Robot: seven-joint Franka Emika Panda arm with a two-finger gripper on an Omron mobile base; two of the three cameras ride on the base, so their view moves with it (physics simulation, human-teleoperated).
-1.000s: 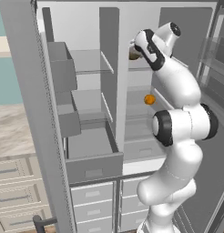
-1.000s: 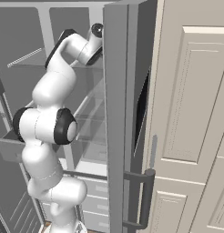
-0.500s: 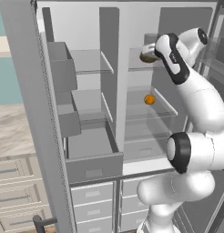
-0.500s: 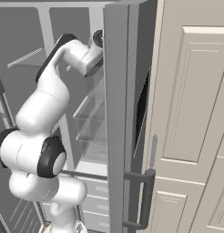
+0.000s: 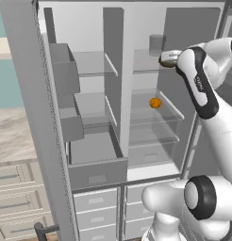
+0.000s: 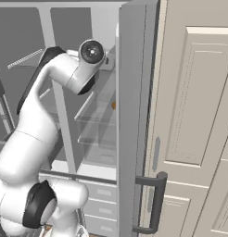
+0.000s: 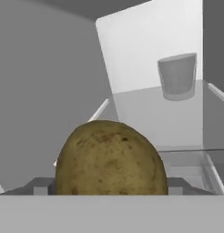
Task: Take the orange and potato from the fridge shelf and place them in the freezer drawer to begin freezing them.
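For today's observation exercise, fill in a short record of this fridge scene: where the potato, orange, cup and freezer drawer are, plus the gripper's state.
potato: large and close between the gripper's finger tips, hand view; apparently held
gripper: at the upper fridge shelf, seemingly shut on the potato
orange: on the middle right shelf, untouched
cup: grey, translucent, upright at the back of the upper shelf
freezer drawer: pulled open, lower left, nothing seen inside
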